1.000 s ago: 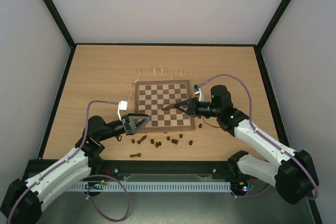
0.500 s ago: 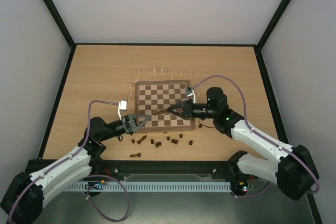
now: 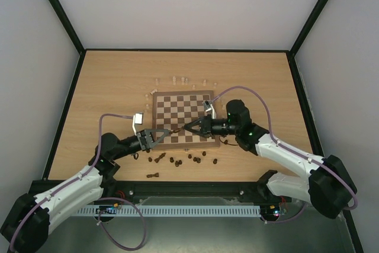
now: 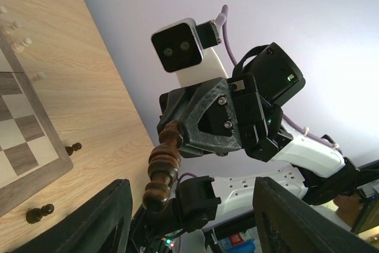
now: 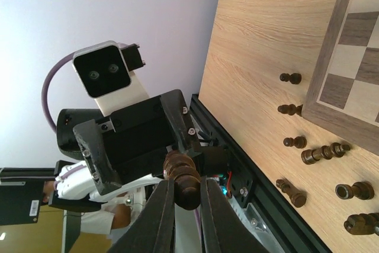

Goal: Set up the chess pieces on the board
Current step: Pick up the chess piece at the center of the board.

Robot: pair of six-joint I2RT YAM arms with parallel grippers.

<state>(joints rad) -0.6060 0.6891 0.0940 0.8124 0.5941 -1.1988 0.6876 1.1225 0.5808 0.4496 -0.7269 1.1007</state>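
Note:
The board (image 3: 185, 117) lies mid-table and also shows in the left wrist view (image 4: 18, 146) and the right wrist view (image 5: 355, 57). My right gripper (image 3: 181, 128) is shut on a tall dark brown piece (image 3: 176, 129) and holds it in the air over the board's near left part. In the right wrist view the fingers (image 5: 161, 217) clamp the piece (image 5: 183, 183). My left gripper (image 3: 168, 132) is open, facing the right one tip to tip. In the left wrist view the piece (image 4: 163, 167) hangs between its wide-open jaws (image 4: 189, 205), touching neither.
Several dark pieces (image 3: 177, 161) lie scattered on the table in front of the board, some fallen over. Several pale pieces (image 3: 180, 80) stand beyond the board's far edge. Black frame rails and grey walls enclose the table (image 3: 106, 87).
My right gripper has carried the dark piece leftward across the board to meet the left gripper. The left gripper has stayed about where it was.

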